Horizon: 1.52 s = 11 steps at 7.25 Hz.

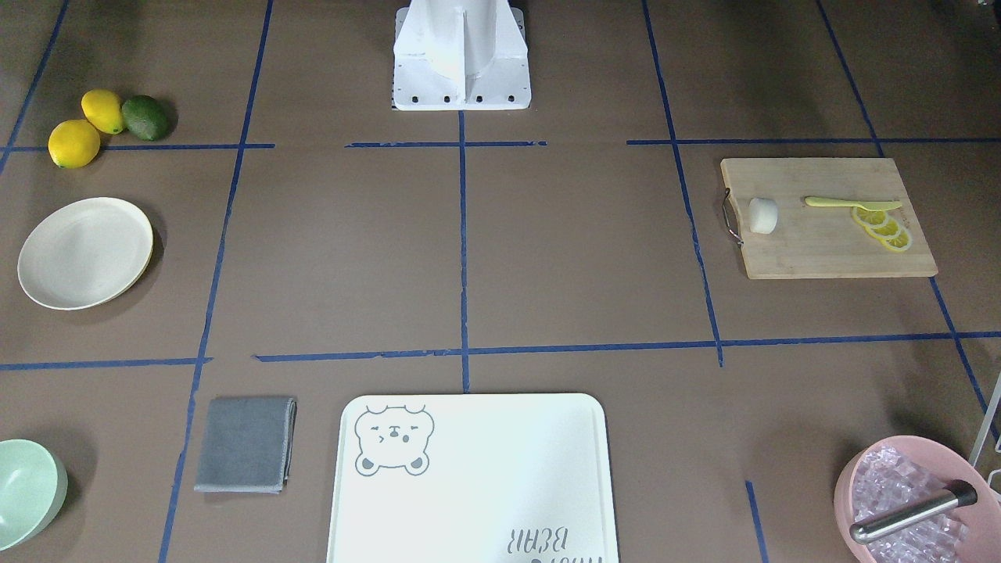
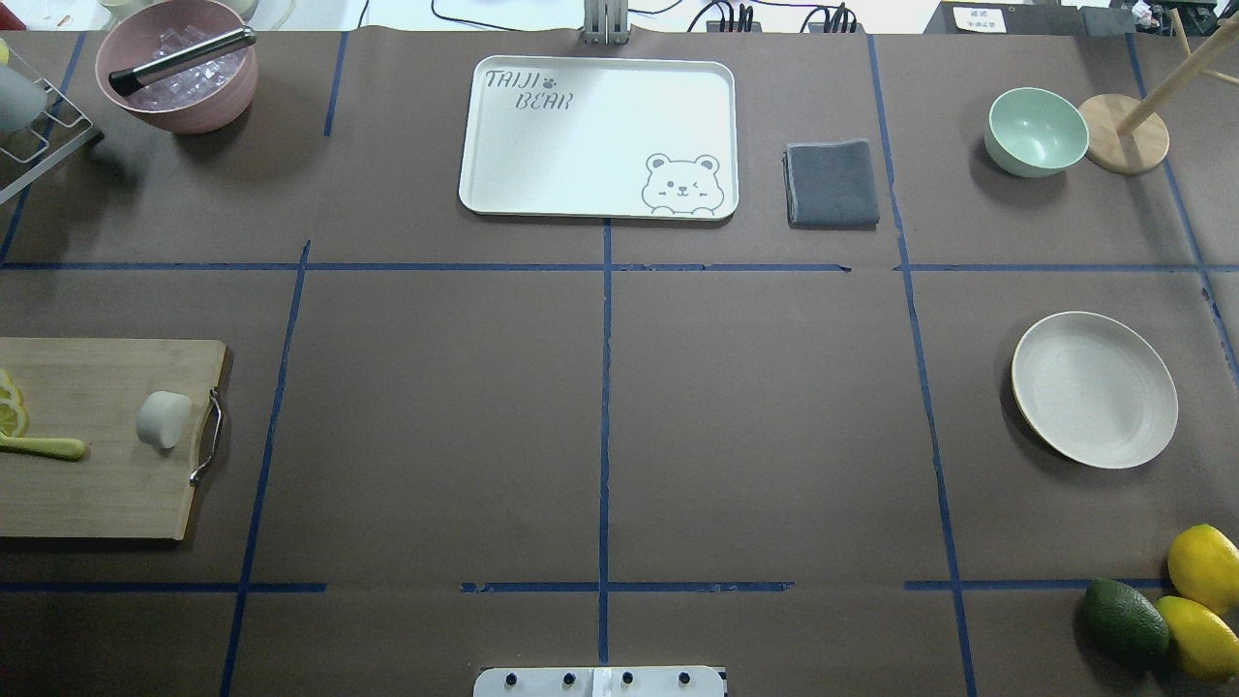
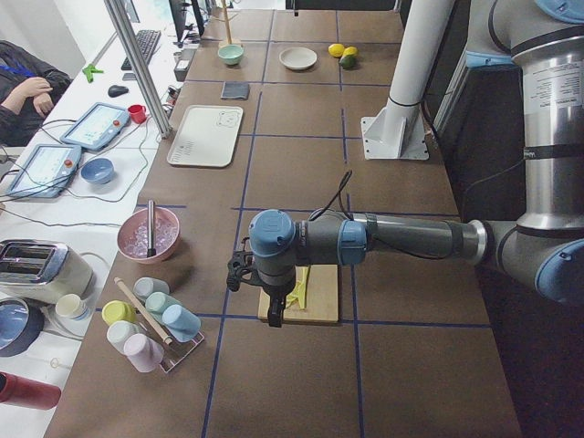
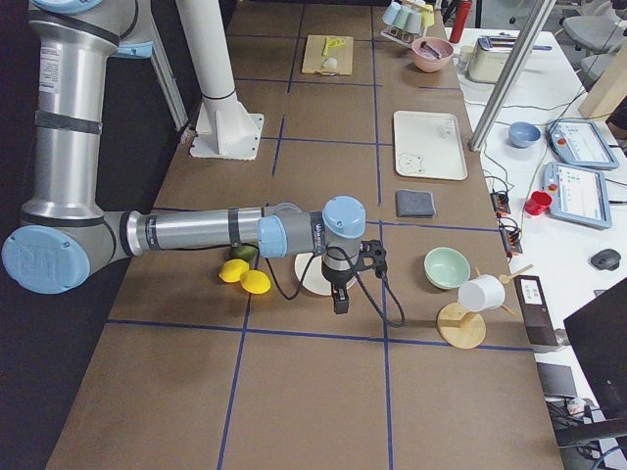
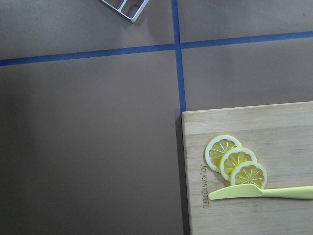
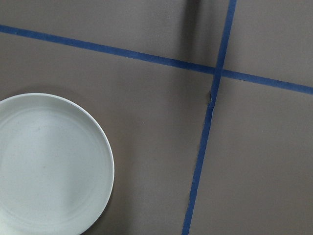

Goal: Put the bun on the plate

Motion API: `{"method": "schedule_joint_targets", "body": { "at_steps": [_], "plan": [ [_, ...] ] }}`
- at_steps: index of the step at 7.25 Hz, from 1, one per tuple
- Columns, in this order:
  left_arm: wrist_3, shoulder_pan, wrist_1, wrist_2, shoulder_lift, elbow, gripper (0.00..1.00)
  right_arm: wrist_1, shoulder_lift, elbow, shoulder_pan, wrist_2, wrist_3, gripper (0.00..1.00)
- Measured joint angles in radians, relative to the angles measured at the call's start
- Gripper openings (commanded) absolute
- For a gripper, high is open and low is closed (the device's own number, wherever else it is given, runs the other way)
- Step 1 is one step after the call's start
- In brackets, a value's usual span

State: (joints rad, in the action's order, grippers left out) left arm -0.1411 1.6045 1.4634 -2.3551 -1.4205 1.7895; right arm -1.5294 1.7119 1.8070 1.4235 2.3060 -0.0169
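A long table (image 2: 755,407) covered in brown paper and gridded with blue tape lines (image 2: 605,436) adjoins a white workbench (image 3: 82,205), a slanted aluminium post (image 3: 137,64) rising where they meet, evenly lit.

Left end effector (image 3: 274,315) and right end effector (image 4: 339,302) both point straight down.

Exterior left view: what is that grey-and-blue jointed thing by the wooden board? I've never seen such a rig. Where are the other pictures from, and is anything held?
It is the robot's left arm, one of two; each ends in a two-finger gripper. The left gripper hangs near the cutting board, the right gripper by the plate. Two cameras look down on the table, two from its ends, two from the wrists. The bun lies on the board, unheld; the grippers' state is unclear.
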Motion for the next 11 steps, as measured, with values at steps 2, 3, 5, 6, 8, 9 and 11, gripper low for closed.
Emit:
{"method": "schedule_joint_targets", "body": {
  "at_steps": [2,3,5,6,8,9,11],
  "plan": [
    [-0.001,-0.001,0.002,0.0,0.0,0.0,1.0,0.0,0.0,0.001,0.0,0.001,0.0,1.0],
    [0.0,-0.002,0.001,0.0,0.0,-0.003,1.0,0.0,0.0,0.001,0.0,0.002,0.0,1.0],
    [0.0,-0.002,0.0,0.0,-0.001,-0.003,1.0,0.006,0.0,-0.001,-0.006,0.027,-0.03,1.0],
    [0.0,-0.003,0.0,0.0,-0.001,-0.003,1.0,0.045,-0.001,-0.006,-0.03,0.04,-0.097,1.0],
    [0.0,-0.003,0.001,0.0,-0.001,-0.001,1.0,0.278,-0.001,-0.066,-0.134,0.032,-0.306,1.0],
    [0.0,-0.003,0.001,0.0,-0.001,-0.001,1.0,0.417,-0.001,-0.119,-0.181,0.02,-0.401,1.0],
    [0.0,-0.003,0.002,0.0,-0.002,0.0,1.0,0.568,-0.001,-0.182,-0.263,-0.009,-0.537,0.98]
  ]
}}
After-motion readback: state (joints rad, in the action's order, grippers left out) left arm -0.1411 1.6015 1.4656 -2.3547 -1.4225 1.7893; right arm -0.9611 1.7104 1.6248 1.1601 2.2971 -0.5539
